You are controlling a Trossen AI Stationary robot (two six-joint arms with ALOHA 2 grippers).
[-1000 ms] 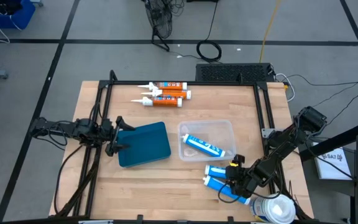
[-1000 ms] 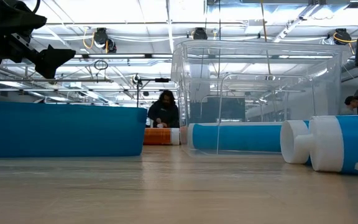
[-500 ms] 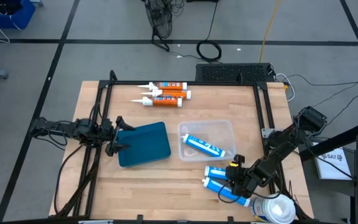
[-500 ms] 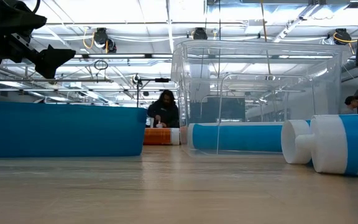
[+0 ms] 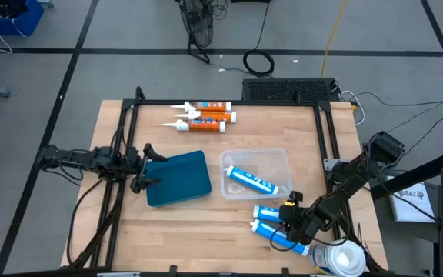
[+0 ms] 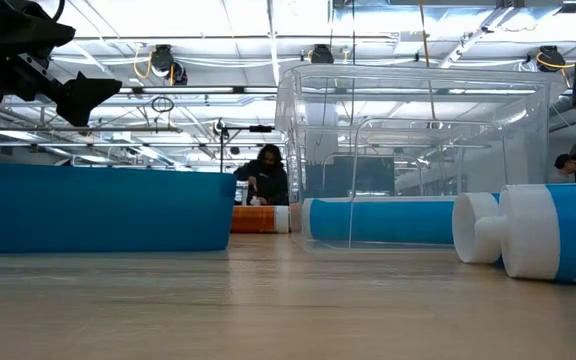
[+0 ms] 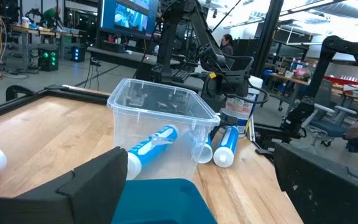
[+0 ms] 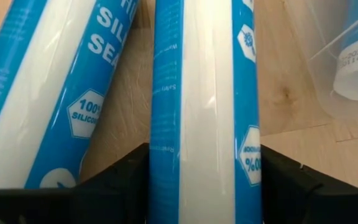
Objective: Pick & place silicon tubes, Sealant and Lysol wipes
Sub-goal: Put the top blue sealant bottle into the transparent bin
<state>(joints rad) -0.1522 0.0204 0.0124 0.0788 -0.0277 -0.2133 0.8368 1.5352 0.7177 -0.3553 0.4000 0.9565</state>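
Right gripper (image 8: pixel 197 186) closed on one silicone tube (image 8: pixel 197 93) on the table

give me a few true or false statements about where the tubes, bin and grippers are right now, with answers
1. One blue-and-white tube lies inside the clear bin. True.
2. The right gripper is over the orange tubes. False: it is at the two blue-and-white tubes near the table's front edge.
3. The left gripper is at the teal tray. True.
4. The Lysol wipes stand inside the bin. False: they are at the table's front right corner.
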